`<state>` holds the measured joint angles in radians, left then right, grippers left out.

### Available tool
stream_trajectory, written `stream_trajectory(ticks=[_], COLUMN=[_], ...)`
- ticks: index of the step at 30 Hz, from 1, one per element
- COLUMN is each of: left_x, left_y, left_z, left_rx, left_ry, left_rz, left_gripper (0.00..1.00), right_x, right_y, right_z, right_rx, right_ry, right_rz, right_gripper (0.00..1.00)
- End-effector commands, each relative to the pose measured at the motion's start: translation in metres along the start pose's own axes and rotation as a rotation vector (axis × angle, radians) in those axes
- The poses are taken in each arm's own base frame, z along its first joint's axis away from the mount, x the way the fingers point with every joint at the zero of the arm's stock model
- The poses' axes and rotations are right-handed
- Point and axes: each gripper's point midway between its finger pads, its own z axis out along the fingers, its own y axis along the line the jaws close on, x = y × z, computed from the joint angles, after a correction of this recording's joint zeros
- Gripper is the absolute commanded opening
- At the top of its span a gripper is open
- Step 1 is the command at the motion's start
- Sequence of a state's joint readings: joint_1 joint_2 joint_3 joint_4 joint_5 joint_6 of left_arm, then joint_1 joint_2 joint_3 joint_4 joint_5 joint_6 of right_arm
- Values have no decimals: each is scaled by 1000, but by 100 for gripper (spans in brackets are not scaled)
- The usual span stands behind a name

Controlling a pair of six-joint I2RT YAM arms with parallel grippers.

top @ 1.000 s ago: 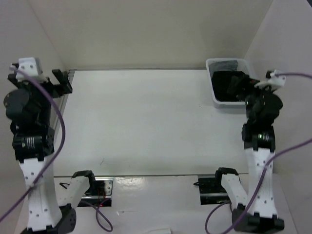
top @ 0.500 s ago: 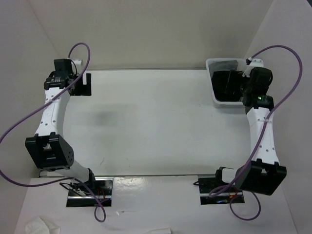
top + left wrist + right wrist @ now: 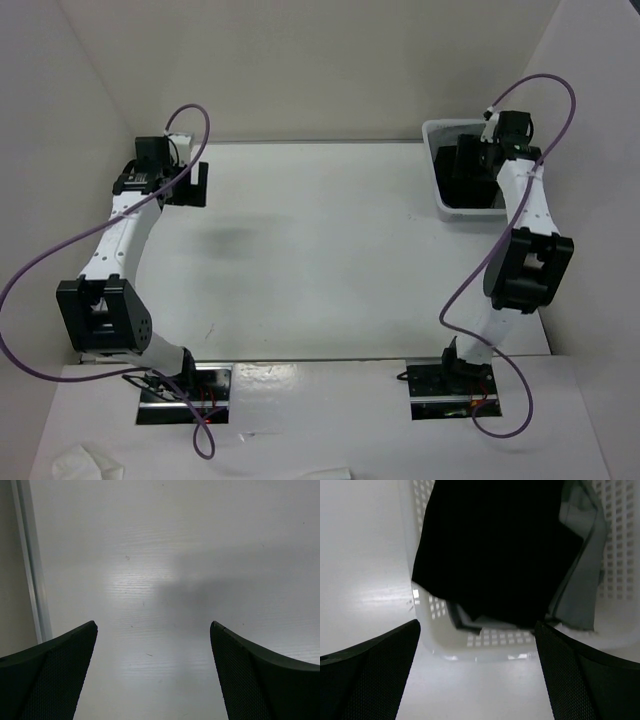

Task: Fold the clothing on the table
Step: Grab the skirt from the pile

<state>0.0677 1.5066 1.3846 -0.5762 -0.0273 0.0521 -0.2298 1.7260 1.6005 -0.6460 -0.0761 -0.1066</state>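
Your right gripper (image 3: 476, 625), fingers apart, hovers over the black clothing (image 3: 495, 550) heaped in the white basket (image 3: 485, 652) at the far right of the table (image 3: 320, 250). Lower squarely and pinch a deep fold. Your left gripper (image 3: 152, 625) hangs far left, fingers spread.

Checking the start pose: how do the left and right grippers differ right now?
The left gripper faces bare table at the far left; the right gripper faces the white basket at the far right. The right has dark clothing ahead of it, the left none. Both open, empty.
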Motion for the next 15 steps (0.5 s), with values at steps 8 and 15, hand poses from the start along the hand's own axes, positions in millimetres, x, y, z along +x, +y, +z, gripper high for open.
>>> stream_trajectory(ticks=[8,15], left_x=[16,23], left_y=[-16,-18], left_z=[6,8], left_rx=[4,-10], left_ry=[52,72], left_rz=[85,129], left_gripper=[99,99], right_x=[-12,1], right_y=[-27,-26], right_z=[95,137], right_rx=[55,26], right_ry=[41,91], right_rz=[-9,-4], right_gripper=[86,75])
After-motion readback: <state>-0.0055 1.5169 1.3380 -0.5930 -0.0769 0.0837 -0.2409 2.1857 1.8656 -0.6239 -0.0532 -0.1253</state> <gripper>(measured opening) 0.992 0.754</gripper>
